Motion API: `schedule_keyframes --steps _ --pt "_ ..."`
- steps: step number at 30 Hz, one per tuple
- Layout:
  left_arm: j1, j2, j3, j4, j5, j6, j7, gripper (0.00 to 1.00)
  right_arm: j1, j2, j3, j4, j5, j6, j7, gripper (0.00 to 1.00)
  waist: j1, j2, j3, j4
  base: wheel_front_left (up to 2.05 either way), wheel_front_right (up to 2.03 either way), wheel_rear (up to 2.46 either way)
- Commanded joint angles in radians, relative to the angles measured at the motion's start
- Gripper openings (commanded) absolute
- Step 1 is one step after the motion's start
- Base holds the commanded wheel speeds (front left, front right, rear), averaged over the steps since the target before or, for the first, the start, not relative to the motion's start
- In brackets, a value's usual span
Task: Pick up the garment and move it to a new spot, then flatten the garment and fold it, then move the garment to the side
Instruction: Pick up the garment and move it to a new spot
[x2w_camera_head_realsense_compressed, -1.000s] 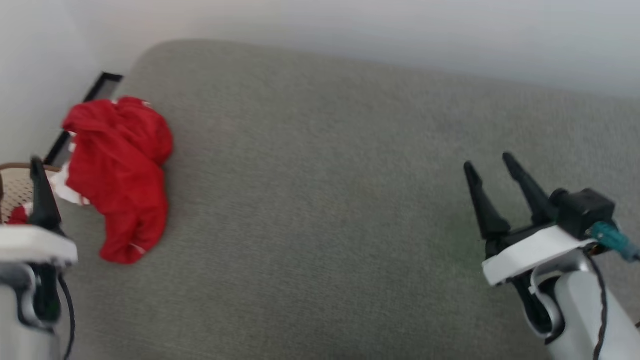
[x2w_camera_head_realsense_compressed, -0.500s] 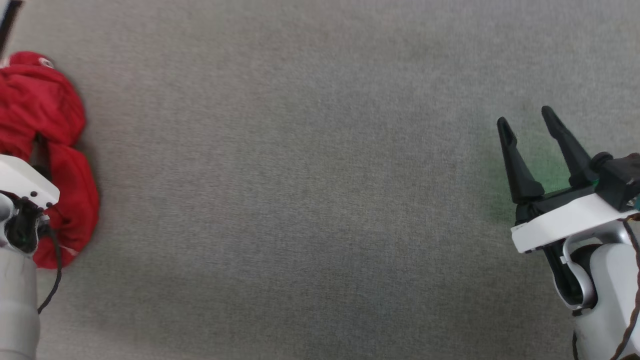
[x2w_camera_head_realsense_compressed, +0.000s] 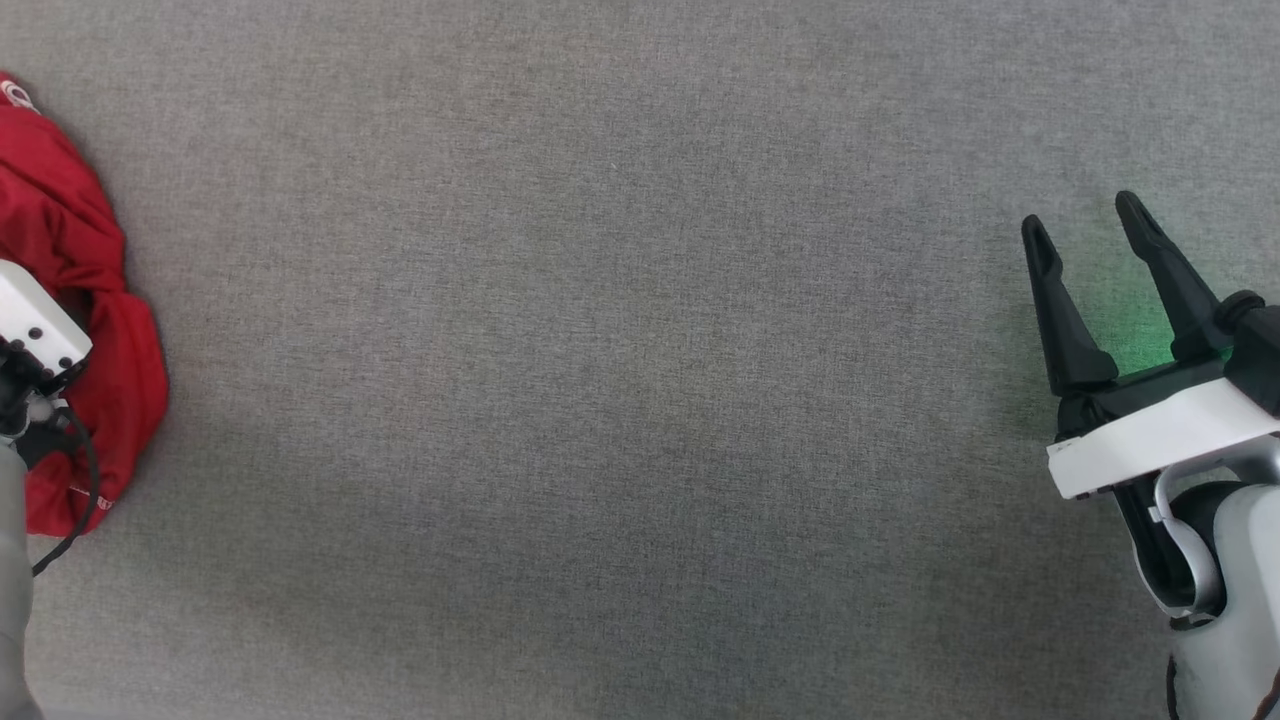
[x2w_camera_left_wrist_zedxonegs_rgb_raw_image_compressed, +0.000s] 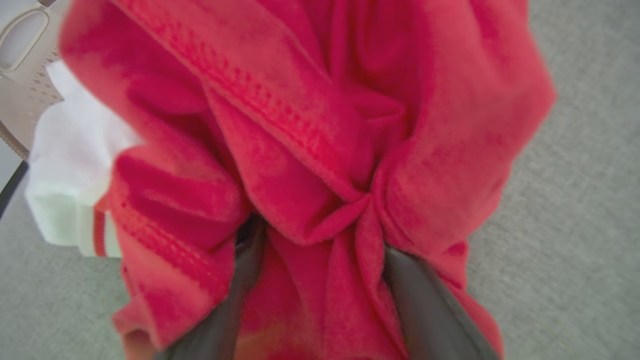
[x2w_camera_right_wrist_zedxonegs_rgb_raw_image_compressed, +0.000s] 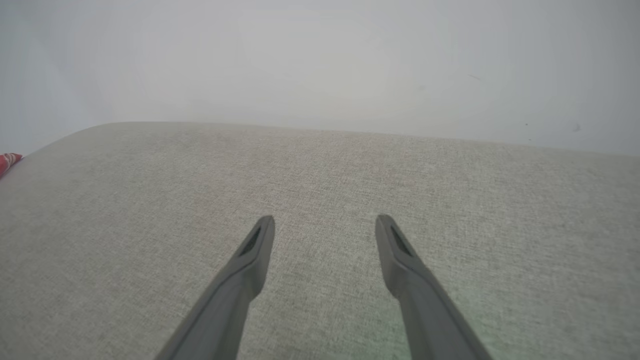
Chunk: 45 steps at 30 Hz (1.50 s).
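Red garment, bunched, on grey cushion.
Head view: garment (x2w_camera_head_realsense_compressed: 70, 220) is lying at 9 o'clock on cushion (x2w_camera_head_realsense_compressed: 600, 400); right gripper (x2w_camera_head_realsense_compressed: 1082, 212) is hovering at 3 o'clock, fingers apart. Left wrist view: left gripper (x2w_camera_left_wrist_zedxonegs_rgb_raw_image_compressed: 320, 240) is pressing spread fingers into red folds. Right wrist view: fingers are standing apart over cushion.

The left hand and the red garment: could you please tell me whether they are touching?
Touching. The left wrist view shows the left hand with its fingers sunk into the garment, red folds bunched between and draped over both spread fingers.
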Motion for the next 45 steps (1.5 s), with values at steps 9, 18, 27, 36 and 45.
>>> schedule_keyframes --steps 9,18,27,36,45 --pt "0.029 0.006 -0.028 0.03 0.025 -0.043 -0.132 0.0 0.009 0.01 -0.026 -0.004 -0.008 0.0 -0.002 1.0 0.0 -0.0001 -0.038 0.016 0.0 0.0 0.0" --pt "-0.054 0.084 -0.076 -0.031 0.076 -0.067 -0.34 0.0 0.029 0.03 -0.044 0.044 0.007 0.0 -0.04 1.0 0.0 -0.0001 -0.148 0.036 0.0 0.0 0.0" --pt "-0.107 0.125 -0.133 -0.097 0.107 -0.083 -0.427 0.0 0.047 0.063 -0.036 0.093 0.033 0.0 -0.07 1.0 0.0 -0.0001 -0.252 0.04 0.0 0.0 0.0" --pt "-0.107 0.171 -0.214 -0.225 0.106 -0.09 -0.376 0.0 0.067 0.087 -0.033 0.13 0.043 0.0 -0.098 1.0 0.0 -0.0001 -0.351 0.022 0.0 0.0 0.0" --pt "0.03 0.232 -0.292 -0.546 0.003 -0.09 -0.198 0.0 0.089 0.089 -0.082 0.131 0.051 0.0 -0.115 1.0 0.0 -0.0001 -0.395 -0.06 0.0 0.0 0.0"
